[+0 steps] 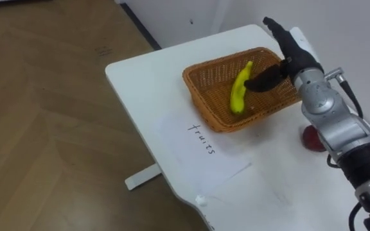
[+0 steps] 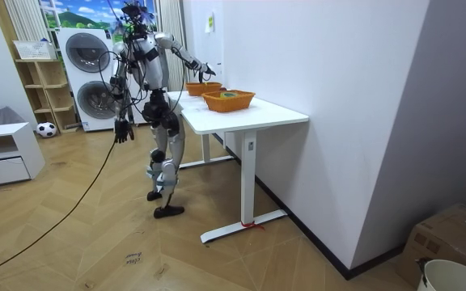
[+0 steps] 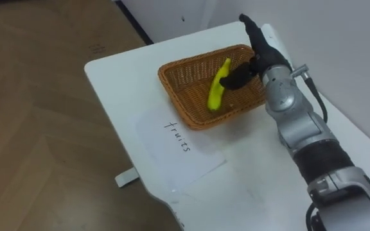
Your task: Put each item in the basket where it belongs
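Note:
A wicker basket (image 1: 201, 80) stands on the white table (image 1: 140, 83) near its far end. A yellow banana (image 1: 239, 90) lies in it, behind a sheet of paper (image 1: 201, 144) with handwriting. My right hand (image 1: 288, 48) reaches over the basket's right rim; its fingers are straight and its thumb points at the banana's middle, holding nothing. A round red thing (image 1: 312, 138) sits on the table, half hidden behind my right forearm. In the room view I stand at the table's long side, and my left hand (image 2: 122, 129) hangs by my hip.
The room view has two wicker baskets (image 2: 228, 100) (image 2: 201, 87) side by side on the table, which stands against a white wall. Wooden floor (image 1: 44, 128) lies left of the table. A washing machine (image 2: 87, 77) and shelves stand behind me.

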